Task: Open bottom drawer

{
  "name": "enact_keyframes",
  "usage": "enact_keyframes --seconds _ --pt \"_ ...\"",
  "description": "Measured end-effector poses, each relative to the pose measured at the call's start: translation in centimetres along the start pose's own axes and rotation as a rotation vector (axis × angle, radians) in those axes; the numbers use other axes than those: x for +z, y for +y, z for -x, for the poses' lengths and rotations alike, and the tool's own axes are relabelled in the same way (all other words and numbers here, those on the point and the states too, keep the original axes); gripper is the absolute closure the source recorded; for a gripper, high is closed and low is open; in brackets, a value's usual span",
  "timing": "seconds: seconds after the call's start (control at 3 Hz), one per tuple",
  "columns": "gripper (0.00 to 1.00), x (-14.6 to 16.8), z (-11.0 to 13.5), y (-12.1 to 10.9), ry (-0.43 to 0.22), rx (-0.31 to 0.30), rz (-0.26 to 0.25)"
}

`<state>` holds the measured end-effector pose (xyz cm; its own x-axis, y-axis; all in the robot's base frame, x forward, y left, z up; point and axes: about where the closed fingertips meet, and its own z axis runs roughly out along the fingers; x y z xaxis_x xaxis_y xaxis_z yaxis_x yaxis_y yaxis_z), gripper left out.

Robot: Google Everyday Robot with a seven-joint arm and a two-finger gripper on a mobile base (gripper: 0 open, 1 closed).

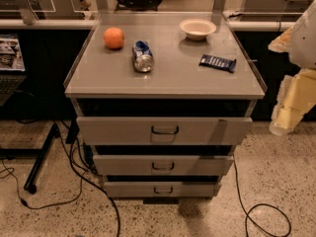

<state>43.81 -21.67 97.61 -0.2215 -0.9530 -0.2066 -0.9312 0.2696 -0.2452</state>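
The grey metal cabinet (165, 85) has three drawer fronts stacked below its top. The bottom drawer (197, 188) is the narrowest and lowest, just above the floor, with a small dark loop handle (163, 190) at its middle. No tray inside it shows. The mid-sized front (197, 165) and the widest front (197, 131) are above it. My arm and gripper (282, 125) hang at the right edge of the view, beside the cabinet higher than its top. They are well apart from the bottom drawer and touch nothing.
On the cabinet top lie an orange (113, 38), a tipped can (143, 57), a white bowl (197, 28) and a dark snack bar (217, 62). Black cables (94, 186) run over the speckled floor on both sides. A black stand leg (42, 157) is at the left.
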Motion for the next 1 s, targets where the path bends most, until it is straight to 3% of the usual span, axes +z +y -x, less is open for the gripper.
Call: enact_keyframes --seconds 0.67,1.0 --pt "0.0 0.0 0.0 0.0 -0.016 0.013 -0.013" --pt "0.0 1.6 -0.6 1.5 -0.131 0.092 -0.046"
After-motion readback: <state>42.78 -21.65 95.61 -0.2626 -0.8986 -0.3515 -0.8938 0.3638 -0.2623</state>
